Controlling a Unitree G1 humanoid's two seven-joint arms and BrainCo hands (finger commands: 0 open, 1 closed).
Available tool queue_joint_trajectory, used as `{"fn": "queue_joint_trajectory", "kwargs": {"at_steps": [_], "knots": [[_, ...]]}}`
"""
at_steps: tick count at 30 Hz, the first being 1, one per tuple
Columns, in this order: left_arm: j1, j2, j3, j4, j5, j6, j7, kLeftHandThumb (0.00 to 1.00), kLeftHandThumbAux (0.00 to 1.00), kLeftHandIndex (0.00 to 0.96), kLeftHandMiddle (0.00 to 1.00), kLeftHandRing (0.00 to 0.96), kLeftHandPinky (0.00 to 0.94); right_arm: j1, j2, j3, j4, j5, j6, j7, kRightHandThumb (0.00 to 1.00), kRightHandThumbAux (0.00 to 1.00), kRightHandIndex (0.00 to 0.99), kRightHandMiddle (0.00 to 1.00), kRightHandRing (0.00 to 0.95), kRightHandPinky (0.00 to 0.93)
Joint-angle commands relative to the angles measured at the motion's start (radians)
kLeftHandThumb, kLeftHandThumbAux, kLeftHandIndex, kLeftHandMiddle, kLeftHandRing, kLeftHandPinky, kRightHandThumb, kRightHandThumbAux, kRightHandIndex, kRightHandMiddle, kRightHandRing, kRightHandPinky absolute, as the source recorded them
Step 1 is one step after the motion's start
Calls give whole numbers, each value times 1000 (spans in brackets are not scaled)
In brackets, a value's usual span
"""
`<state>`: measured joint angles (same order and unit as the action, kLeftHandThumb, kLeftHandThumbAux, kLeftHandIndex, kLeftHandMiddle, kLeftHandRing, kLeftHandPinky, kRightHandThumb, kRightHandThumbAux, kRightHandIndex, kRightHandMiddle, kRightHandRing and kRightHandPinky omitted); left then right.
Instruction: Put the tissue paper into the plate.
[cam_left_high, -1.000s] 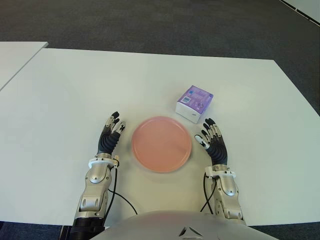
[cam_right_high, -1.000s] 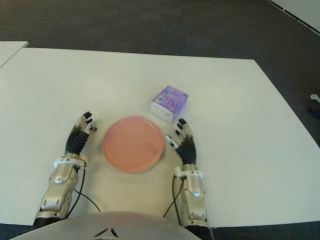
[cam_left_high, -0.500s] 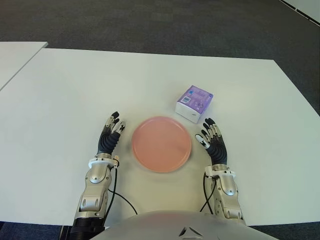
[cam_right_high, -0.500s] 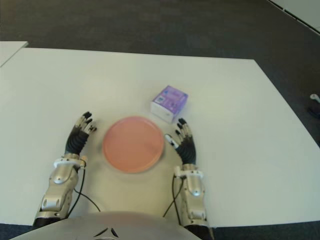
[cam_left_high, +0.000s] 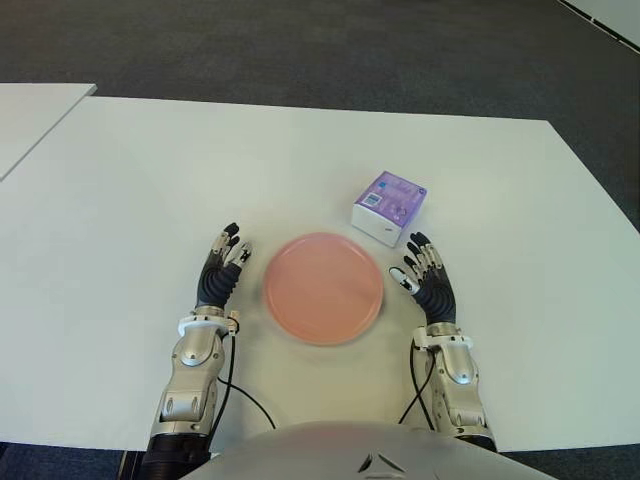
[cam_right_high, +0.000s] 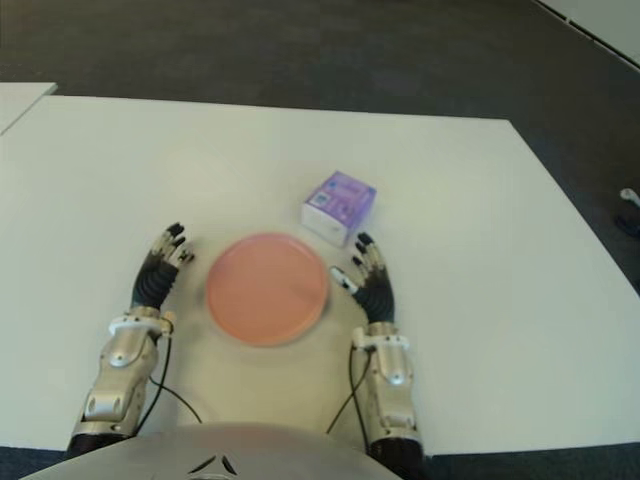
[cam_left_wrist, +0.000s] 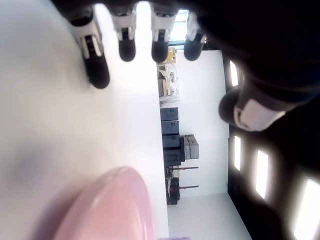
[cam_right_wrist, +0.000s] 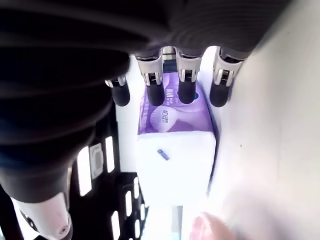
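Observation:
A purple and white tissue pack (cam_left_high: 389, 207) stands on the white table (cam_left_high: 150, 180), just beyond the right rim of the round pink plate (cam_left_high: 323, 288). My right hand (cam_left_high: 427, 281) shows to the right of the plate and just short of the pack, fingers spread, holding nothing. The right wrist view has the tissue pack (cam_right_wrist: 176, 145) straight ahead of those fingers. My left hand (cam_left_high: 222, 268) shows to the left of the plate, fingers relaxed and empty. In the left wrist view the plate's pink rim (cam_left_wrist: 125, 207) curves beside that hand.
A second white table (cam_left_high: 30, 115) stands at the far left, with a narrow gap between. Dark carpet (cam_left_high: 300, 50) lies past the table's far edge. Black cables (cam_left_high: 235, 385) run from both wrists toward my body.
My right hand has crept slightly forward toward the tissue pack. The pack, the plate and my left hand have not moved.

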<state>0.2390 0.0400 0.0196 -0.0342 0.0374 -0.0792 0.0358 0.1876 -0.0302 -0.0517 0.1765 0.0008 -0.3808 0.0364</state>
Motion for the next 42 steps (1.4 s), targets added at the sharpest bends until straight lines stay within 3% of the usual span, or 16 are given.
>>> {"fn": "queue_joint_trajectory", "kwargs": {"at_steps": [1, 11, 13, 15, 17, 20, 25, 28, 33, 35, 37, 42], "knots": [[-6, -6, -6, 33, 3, -12, -3, 0, 470, 0, 0, 0, 0, -43, -84, -69, 40, -51, 104, -60, 195, 730, 0, 0, 0, 2], [-17, -12, -9, 50, 13, -12, 9, 0, 477, 0, 0, 0, 0, -79, -110, -81, 81, -45, 113, -69, 170, 734, 0, 0, 0, 0], [-18, -14, -9, 50, 16, -8, 11, 0, 473, 0, 0, 0, 0, -155, -123, -125, -176, -206, 318, -206, 184, 710, 0, 0, 0, 0], [-19, -15, -9, 51, 18, -9, 12, 0, 469, 0, 0, 0, 0, -223, -126, -148, -410, -316, 514, -245, 200, 678, 0, 0, 0, 0], [-19, -16, -9, 51, 18, -10, 12, 0, 464, 0, 0, 0, 0, -285, -156, -161, -418, -340, 550, -249, 205, 653, 0, 0, 0, 0], [-18, -14, -8, 51, 18, -13, 11, 0, 459, 0, 0, 0, 0, -340, -205, -172, -333, -353, 522, -265, 210, 624, 0, 0, 0, 0], [-18, -12, -6, 54, 22, -19, 9, 0, 452, 0, 0, 0, 0, -404, -253, -160, -306, -387, 521, -262, 218, 595, 0, 0, 0, 0], [-17, -12, -5, 55, 24, -23, 9, 0, 455, 0, 0, 0, 0, -425, -274, -146, -302, -405, 505, -268, 226, 580, 0, 0, 0, 0], [-17, -13, 0, 64, 12, -41, 1, 0, 457, 0, 0, 0, 0, -513, -288, -100, -395, -461, 554, -254, 249, 564, 0, 0, 0, 0], [-17, -13, 2, 67, 9, -46, -1, 0, 458, 0, 0, 0, 0, -569, -298, -82, -395, -480, 575, -246, 266, 558, 0, 0, 0, 0], [-18, -13, 3, 70, 8, -49, -2, 0, 461, 0, 0, 0, 0, -595, -319, -71, -362, -488, 549, -244, 280, 554, 0, 0, 0, 0], [-20, -12, 3, 73, 8, -54, -2, 0, 465, 0, 0, 0, 0, -629, -349, -51, -350, -497, 560, -205, 308, 545, 0, 0, 0, 0]]}}
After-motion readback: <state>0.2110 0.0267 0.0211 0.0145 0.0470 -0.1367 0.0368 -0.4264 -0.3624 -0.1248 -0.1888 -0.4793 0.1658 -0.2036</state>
